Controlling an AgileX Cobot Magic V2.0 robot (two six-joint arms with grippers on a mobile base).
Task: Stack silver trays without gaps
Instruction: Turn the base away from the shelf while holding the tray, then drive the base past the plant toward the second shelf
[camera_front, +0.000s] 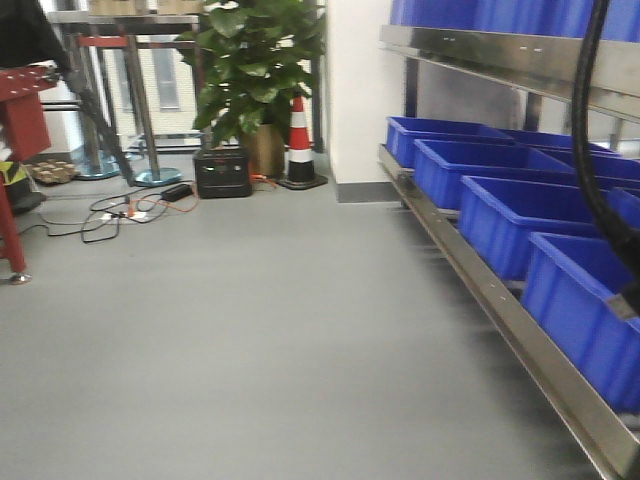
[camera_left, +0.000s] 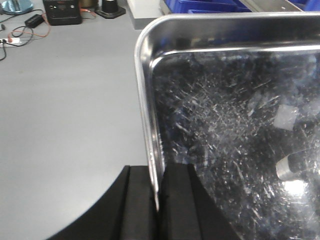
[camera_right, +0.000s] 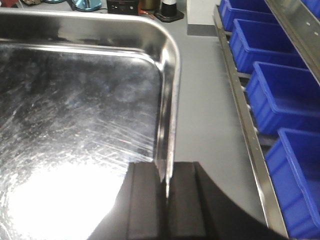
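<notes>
A shiny, scratched silver tray (camera_left: 235, 125) is held up over the grey floor between both arms. My left gripper (camera_left: 157, 200) is shut on its left rim, the thin edge pinched between the two black fingers. In the right wrist view the same silver tray (camera_right: 75, 110) fills the left side, and my right gripper (camera_right: 166, 195) is shut on its right rim. The tray's far rounded corners show in both wrist views. Neither the tray nor the grippers appear in the front view.
A steel shelf rack (camera_front: 500, 310) runs along the right with a row of blue bins (camera_front: 510, 215) on its lower level. Far back stand a potted plant (camera_front: 255, 70), a traffic cone (camera_front: 301, 145), a black box (camera_front: 222, 172) and floor cables (camera_front: 120, 212).
</notes>
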